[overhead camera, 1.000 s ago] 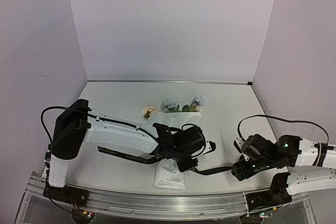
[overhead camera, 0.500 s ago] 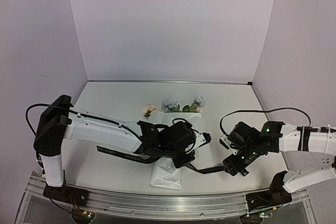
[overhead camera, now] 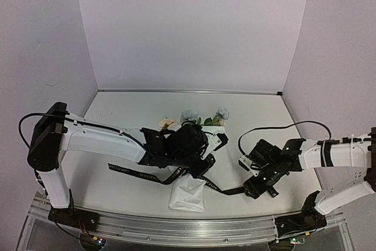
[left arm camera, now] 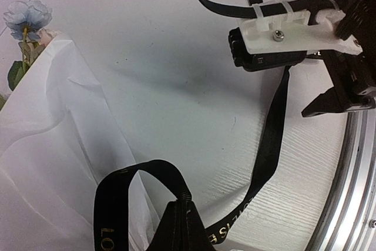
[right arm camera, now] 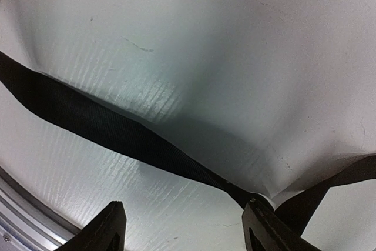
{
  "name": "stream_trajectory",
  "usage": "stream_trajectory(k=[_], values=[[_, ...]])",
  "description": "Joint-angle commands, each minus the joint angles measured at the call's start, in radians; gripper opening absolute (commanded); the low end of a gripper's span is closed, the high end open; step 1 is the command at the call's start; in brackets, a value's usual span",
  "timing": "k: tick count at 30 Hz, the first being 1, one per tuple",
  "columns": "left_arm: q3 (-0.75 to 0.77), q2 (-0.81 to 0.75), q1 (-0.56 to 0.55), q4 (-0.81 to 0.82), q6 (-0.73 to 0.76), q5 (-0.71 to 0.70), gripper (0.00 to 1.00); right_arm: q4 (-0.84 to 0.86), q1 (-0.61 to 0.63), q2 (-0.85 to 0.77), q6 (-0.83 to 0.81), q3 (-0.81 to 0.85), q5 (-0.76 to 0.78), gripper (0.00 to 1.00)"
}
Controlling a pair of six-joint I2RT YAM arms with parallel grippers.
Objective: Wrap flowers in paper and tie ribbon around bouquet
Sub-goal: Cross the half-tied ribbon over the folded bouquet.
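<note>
The white paper cone bouquet [overhead camera: 189,197], pale blooms [overhead camera: 190,116] pointing away, lies by the middle of the white surface's [overhead camera: 129,116] near edge. The left tool [left arm camera: 181,230] is clamped on the long black lettered ribbon [left arm camera: 271,139]. The right tool [right arm camera: 185,216] stands apart, straddling the ribbon.

The ribbon [left arm camera: 270,145] is carrying pale printed capitals along its length. In the left wrist view, the letters "LO" are showing on the loop at the lower left, reading sideways; the rest of that word is running out of the picture. A further string of capitals is showing on the lower stretch near the bottom edge, but it is lying at an angle and blurred, so it is not reading clearly. In the top view the lettering is appearing only as a pale line, too small to read. A small pale mark resembling "H" is showing on the black housing [left arm camera: 264,60].
</note>
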Motion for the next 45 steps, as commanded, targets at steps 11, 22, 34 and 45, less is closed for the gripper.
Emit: stream_trajectory(k=[11, 22, 34, 45], values=[[-0.034, -0.078, 0.013, 0.068, -0.025, 0.053, 0.0, 0.07, -0.019, 0.07, 0.017, -0.04, 0.164, 0.51], [-0.049, -0.084, 0.017, 0.083, -0.026, 0.075, 0.0, -0.011, -0.019, 0.02, -0.026, 0.05, 0.178, 0.54], [-0.054, -0.086, 0.025, 0.081, -0.023, 0.095, 0.0, 0.015, -0.081, 0.111, 0.016, 0.027, 0.105, 0.57], [-0.065, -0.096, 0.027, 0.103, -0.022, 0.114, 0.0, 0.071, -0.081, 0.155, 0.114, -0.02, 0.025, 0.16]])
